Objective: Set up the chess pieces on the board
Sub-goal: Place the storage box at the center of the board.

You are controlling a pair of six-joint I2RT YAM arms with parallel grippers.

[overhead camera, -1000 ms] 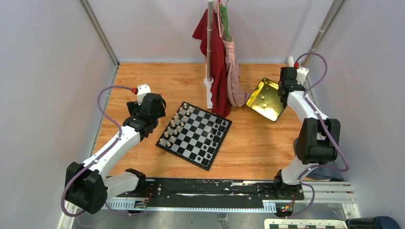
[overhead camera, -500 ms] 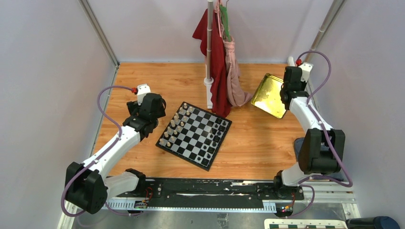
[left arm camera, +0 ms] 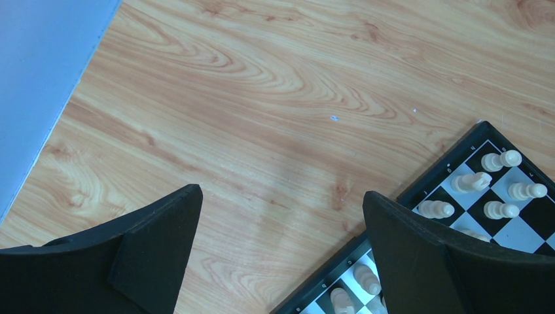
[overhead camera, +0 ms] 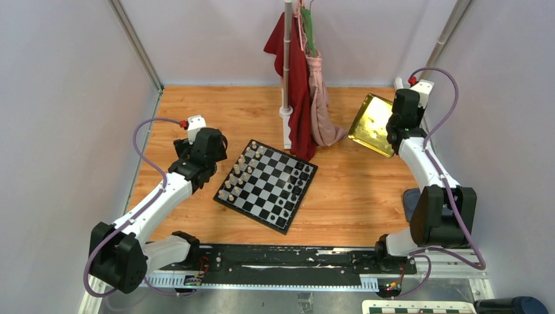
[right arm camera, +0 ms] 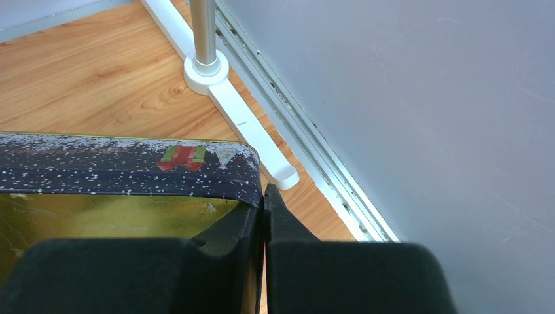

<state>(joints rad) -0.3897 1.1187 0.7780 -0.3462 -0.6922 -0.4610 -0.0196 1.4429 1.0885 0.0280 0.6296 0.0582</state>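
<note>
Across the wooden table point(overhead camera: 353, 196) you have bare wood on every side of the board point(overhead camera: 267, 185). It lies turned diagonally near the middle, its thin black rim well apart from both side walls. Behind its far corner stands a pole point(overhead camera: 286, 65) hung with red and pink clothes point(overhead camera: 304, 98), the cloth close to that corner. Far right, your right gripper point(right arm camera: 264, 196) is clenched on a corner of the gold tray point(overhead camera: 371, 124), which sits tilted, close to the wall rail point(right arm camera: 243, 127). Your left gripper point(left arm camera: 280, 196) hangs spread wide, grasping nothing, over bare wood just beside the board's left edge. Cream pieces point(left arm camera: 501, 160) fill two rows along that edge; the tiny black pieces point(overhead camera: 298, 180) stand along the opposite edge, too small to count
</note>
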